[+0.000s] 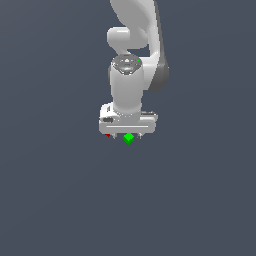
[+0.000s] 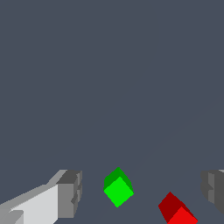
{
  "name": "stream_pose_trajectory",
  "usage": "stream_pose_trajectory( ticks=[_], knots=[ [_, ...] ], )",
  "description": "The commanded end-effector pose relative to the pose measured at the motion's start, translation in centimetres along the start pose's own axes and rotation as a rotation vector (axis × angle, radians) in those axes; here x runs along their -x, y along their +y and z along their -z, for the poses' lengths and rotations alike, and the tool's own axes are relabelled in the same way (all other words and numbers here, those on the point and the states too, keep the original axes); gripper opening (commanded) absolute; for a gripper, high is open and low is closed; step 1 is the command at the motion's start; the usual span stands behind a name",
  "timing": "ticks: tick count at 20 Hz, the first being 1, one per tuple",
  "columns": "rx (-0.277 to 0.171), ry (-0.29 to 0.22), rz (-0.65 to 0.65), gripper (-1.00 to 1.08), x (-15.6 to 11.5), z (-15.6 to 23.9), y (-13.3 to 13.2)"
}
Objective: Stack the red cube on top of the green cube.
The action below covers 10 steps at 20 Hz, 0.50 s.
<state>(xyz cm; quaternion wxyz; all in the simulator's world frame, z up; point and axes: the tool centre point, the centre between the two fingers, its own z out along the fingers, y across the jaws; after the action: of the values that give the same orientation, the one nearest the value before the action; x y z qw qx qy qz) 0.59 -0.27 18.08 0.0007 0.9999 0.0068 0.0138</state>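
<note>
Hanging straight down from above, the white arm (image 1: 131, 75) points its wrist at the grey floor (image 1: 60, 200), with the hand's flat body squarely over the two cubes. The gripper (image 1: 127, 137) sits low, fingertips barely showing beneath the hand in the exterior view.

Exterior view: the green cube (image 1: 129, 138) peeks out under the hand's lower edge, roughly centred. Only a sliver of the red cube (image 1: 108, 135) shows, toward the exterior view's left of the green one; the hand hides most of it. Finger spacing cannot be read from here.

Wrist view: both cubes are plain. The green cube (image 2: 118, 188) and the red cube (image 2: 176, 211) lie apart on the floor, not touching, each turned corner-on to the camera. The red cube is cut off by the picture's edge. Two grey fingers (image 2: 70, 192) stand wide apart, so the gripper (image 2: 142, 190) is spread and holds nothing.

Relative to the gripper: both cubes lie in the span between the fingers. Green is nearer one finger, red nearer the other. Neither cube touches a finger. How high the fingertips are above the floor I cannot tell.
</note>
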Motion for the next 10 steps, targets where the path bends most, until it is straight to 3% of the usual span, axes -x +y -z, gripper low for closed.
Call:
stream_pose_trajectory(
  ticks=[1,10],
  knots=[
    [0.0,0.0,0.0,1.0,0.0,0.0,0.0],
    [0.001,-0.003,-0.087,1.0,1.4,-1.3,1.9]
  ],
)
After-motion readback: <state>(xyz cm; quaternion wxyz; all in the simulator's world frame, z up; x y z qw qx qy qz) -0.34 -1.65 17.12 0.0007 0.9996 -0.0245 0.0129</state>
